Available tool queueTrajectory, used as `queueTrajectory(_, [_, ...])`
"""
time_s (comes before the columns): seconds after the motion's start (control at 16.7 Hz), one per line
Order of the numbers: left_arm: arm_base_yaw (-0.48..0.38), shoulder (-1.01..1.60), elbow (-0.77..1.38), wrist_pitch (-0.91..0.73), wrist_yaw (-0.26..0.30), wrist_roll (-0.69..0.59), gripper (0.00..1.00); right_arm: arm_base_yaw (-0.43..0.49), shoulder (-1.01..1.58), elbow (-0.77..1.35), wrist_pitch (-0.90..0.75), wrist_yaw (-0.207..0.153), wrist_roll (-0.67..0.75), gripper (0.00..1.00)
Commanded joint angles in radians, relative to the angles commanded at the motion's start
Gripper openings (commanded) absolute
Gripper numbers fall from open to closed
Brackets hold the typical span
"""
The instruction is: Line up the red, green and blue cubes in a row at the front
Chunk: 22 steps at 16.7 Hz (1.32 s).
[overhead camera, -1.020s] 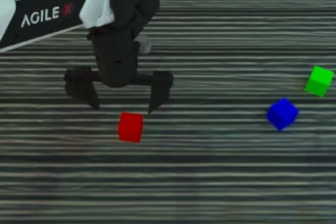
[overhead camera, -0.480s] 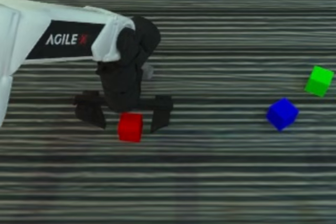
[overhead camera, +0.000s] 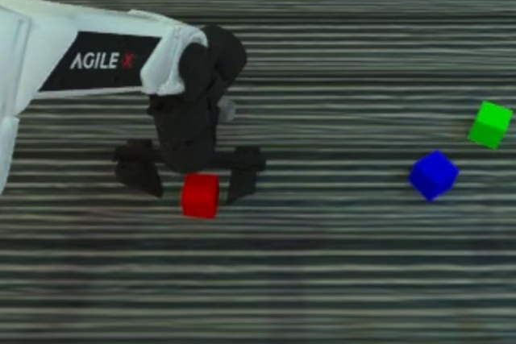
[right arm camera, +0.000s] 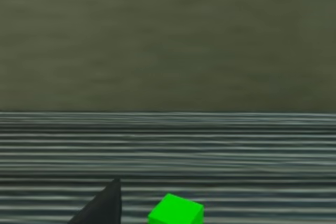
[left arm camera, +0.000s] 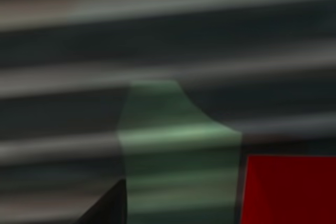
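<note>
The red cube (overhead camera: 200, 195) lies left of the table's middle, and it fills a corner of the left wrist view (left arm camera: 289, 190). My left gripper (overhead camera: 193, 181) is low around it and open. One dark finger (overhead camera: 139, 173) stands well to the cube's left, and the other (overhead camera: 243, 175) is close by its right side. The blue cube (overhead camera: 433, 174) sits far to the right, with the green cube (overhead camera: 490, 124) behind it near the right edge. My right gripper (right arm camera: 105, 209) is outside the top view. Its wrist view shows a dark sliver of it beside the green cube (right arm camera: 176, 211).
The tabletop (overhead camera: 322, 263) is striped grey and dark. A wide stretch lies between the red cube and the blue one, and another along the front. The white left arm (overhead camera: 72, 58) reaches in from the back left.
The left gripper has come forward and down from behind the red cube, so its fingers now straddle it. In the last half second it has hardly moved. No cube has shifted.
</note>
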Motion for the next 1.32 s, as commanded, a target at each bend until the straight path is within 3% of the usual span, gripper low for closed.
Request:
queueTrajectory(0.48, [0.000, 0.000, 0.000, 0.000, 0.000, 0.000, 0.02, 0.000, 0.000, 0.000, 0.000, 0.000, 0.000, 1.00])
queueTrajectory(0.96, [0.000, 0.000, 0.000, 0.000, 0.000, 0.000, 0.00, 0.000, 0.000, 0.000, 0.000, 0.000, 0.000, 1.00])
queueTrajectory(1.32, [0.010, -0.075, 0.081, -0.129, -0.015, 0.006, 0.00, 0.000, 0.000, 0.000, 0.000, 0.000, 0.000, 1.00])
